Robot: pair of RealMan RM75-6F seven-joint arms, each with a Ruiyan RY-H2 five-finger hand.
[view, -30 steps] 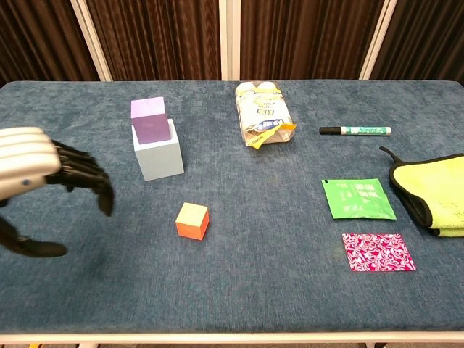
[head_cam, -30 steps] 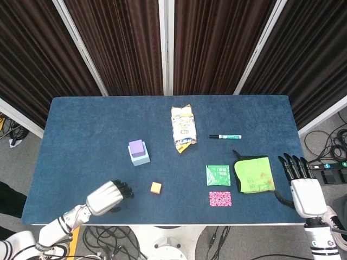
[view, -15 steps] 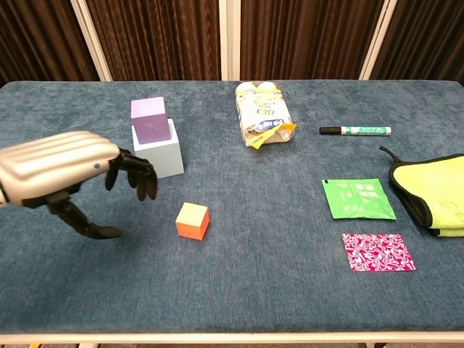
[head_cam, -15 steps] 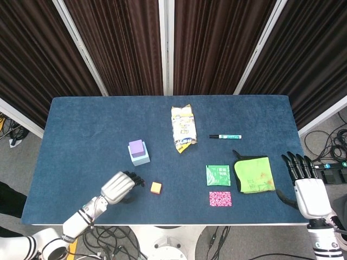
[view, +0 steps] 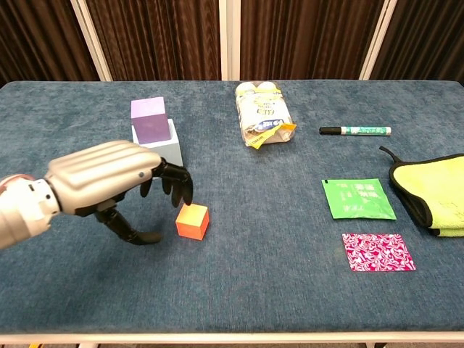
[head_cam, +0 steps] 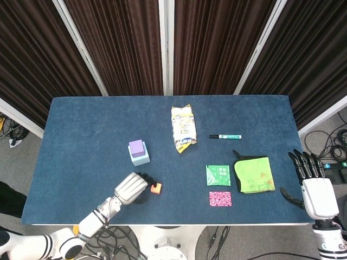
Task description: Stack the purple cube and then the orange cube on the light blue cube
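The purple cube point(head_cam: 136, 147) point(view: 149, 119) sits on top of the light blue cube point(head_cam: 142, 157) point(view: 170, 154), left of the table's middle. The orange cube point(head_cam: 156, 188) point(view: 192, 220) lies on the blue cloth nearer the front edge. My left hand point(head_cam: 133, 187) point(view: 109, 176) hovers just left of the orange cube, fingers spread and curved toward it, holding nothing. My right hand point(head_cam: 316, 192) is open past the table's right edge, seen only in the head view.
A snack packet point(head_cam: 183, 128) lies at centre back, a marker point(head_cam: 225, 136) to its right. A green sachet point(head_cam: 218, 175), a pink patterned card point(head_cam: 220, 199) and a yellow-green cloth point(head_cam: 254, 174) lie on the right.
My left hand has moved right across the front of the table, up to the orange cube. My right hand has risen slightly.
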